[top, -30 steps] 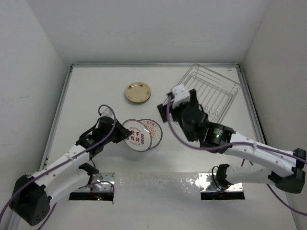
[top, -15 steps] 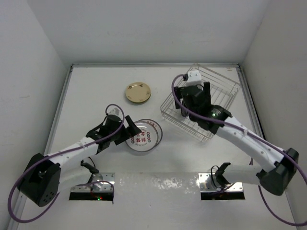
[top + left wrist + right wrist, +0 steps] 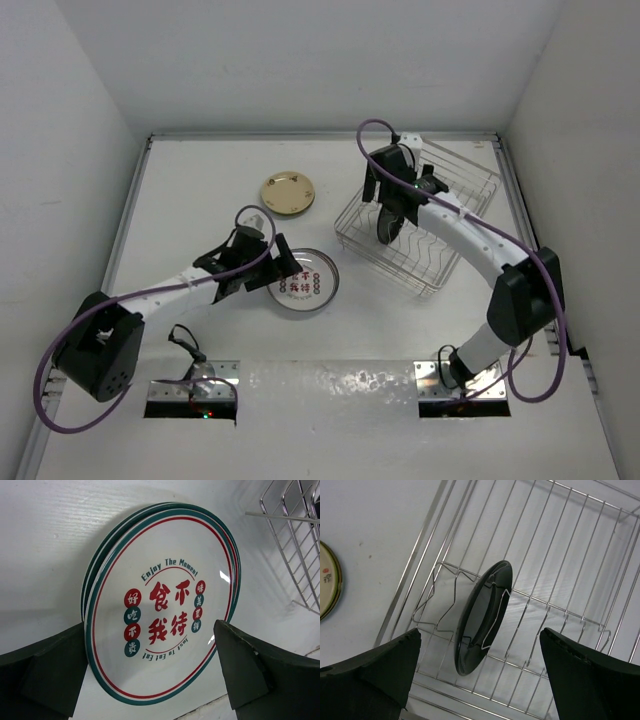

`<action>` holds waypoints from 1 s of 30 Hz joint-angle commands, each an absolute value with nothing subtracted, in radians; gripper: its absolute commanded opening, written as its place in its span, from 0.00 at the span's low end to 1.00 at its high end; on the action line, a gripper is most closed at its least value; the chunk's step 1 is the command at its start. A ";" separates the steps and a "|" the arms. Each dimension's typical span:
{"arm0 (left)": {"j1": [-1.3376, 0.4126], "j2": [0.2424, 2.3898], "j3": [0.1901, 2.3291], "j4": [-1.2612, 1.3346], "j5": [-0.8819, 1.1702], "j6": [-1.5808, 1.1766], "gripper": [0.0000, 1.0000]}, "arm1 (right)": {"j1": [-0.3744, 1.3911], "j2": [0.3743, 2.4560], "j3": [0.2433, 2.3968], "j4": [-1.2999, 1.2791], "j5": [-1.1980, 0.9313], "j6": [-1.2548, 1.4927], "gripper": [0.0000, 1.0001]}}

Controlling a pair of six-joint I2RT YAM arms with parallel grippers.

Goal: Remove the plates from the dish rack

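Two white plates (image 3: 303, 285) with red lettering lie stacked on the table; in the left wrist view the top white plate (image 3: 160, 615) fills the gap between my fingers. My left gripper (image 3: 270, 264) (image 3: 150, 672) is open, at the stack's left edge and holding nothing. A black plate (image 3: 388, 226) (image 3: 482, 617) stands upright between the prongs of the dish rack (image 3: 462, 190) (image 3: 560, 540). My right gripper (image 3: 393, 204) (image 3: 479, 647) hovers open just above it, a finger on each side and clear of it. A tan plate (image 3: 287, 193) (image 3: 327, 586) lies flat to the left of the rack.
The rack's corner (image 3: 295, 555) shows at the right of the left wrist view, close to the stack. White walls enclose the table on three sides. A purple cable (image 3: 372, 132) loops above the right wrist.
My left gripper has opened and let the white plate down onto the other, so the two now lie stacked. The right arm came down over the rack, above the black plate.
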State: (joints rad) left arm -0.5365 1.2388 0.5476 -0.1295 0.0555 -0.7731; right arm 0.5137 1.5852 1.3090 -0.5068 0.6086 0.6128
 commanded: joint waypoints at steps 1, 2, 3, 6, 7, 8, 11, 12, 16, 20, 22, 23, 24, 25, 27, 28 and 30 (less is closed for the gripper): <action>-0.549 1.238 0.584 -0.147 0.026 -0.735 1.00 | 0.511 1.629 1.374 -0.503 0.660 0.721 0.99; -0.549 1.238 0.581 -0.158 0.012 -0.736 1.00 | 0.511 1.641 1.374 -0.503 0.664 0.726 0.99; -0.549 1.224 0.581 -0.169 0.005 -0.739 1.00 | 0.511 1.658 1.402 -0.509 0.675 0.729 0.99; -0.549 1.200 0.584 -0.218 -0.074 -0.736 1.00 | 0.511 1.722 1.472 -0.551 0.709 0.752 0.99; -0.549 1.197 0.586 -0.228 -0.078 -0.726 1.00 | 0.509 1.735 1.486 -0.558 0.733 0.756 0.99; -0.549 1.192 0.595 -0.244 -0.080 -0.719 1.00 | 0.511 1.758 1.502 -0.561 0.745 0.761 0.99; -0.549 1.186 0.610 -0.267 -0.071 -0.675 1.00 | 0.511 1.787 1.511 -0.565 0.790 0.772 0.96; -0.551 1.175 0.626 -0.278 -0.077 -0.666 1.00 | 0.509 1.795 1.511 -0.569 0.801 0.785 0.94; -0.549 1.092 0.653 -0.362 -0.127 -0.641 1.00 | 0.509 1.807 1.467 -0.560 0.813 0.819 0.74; -0.549 0.957 0.687 -0.419 -0.175 -0.635 1.00 | 0.506 1.804 1.385 -0.476 0.749 0.839 0.58; -0.549 0.922 0.713 -0.451 -0.186 -0.627 1.00 | 0.508 1.807 1.379 -0.471 0.739 0.847 0.45; -0.549 0.890 0.728 -0.471 -0.190 -0.624 1.00 | 0.508 1.812 1.376 -0.463 0.733 0.842 0.42; -0.549 0.876 0.736 -0.482 -0.195 -0.620 1.00 | 0.508 1.815 1.376 -0.462 0.735 0.841 0.39; -0.549 0.855 0.741 -0.491 -0.205 -0.618 1.00 | 0.506 1.815 1.379 -0.469 0.738 0.842 0.38; -0.549 0.836 0.756 -0.515 -0.218 -0.612 1.00 | 0.506 1.813 1.378 -0.472 0.747 0.851 0.26; -0.549 0.822 0.762 -0.523 -0.222 -0.612 1.00 | 0.506 1.803 1.373 -0.474 0.750 0.857 0.20; -0.548 0.813 0.775 -0.537 -0.224 -0.612 1.00 | 0.508 1.787 1.364 -0.476 0.756 0.868 0.09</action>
State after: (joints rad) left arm -0.5385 0.8310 0.7368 -0.4919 -0.1951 -0.6323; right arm 0.5117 1.8210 1.3724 -0.5003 0.7326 0.8398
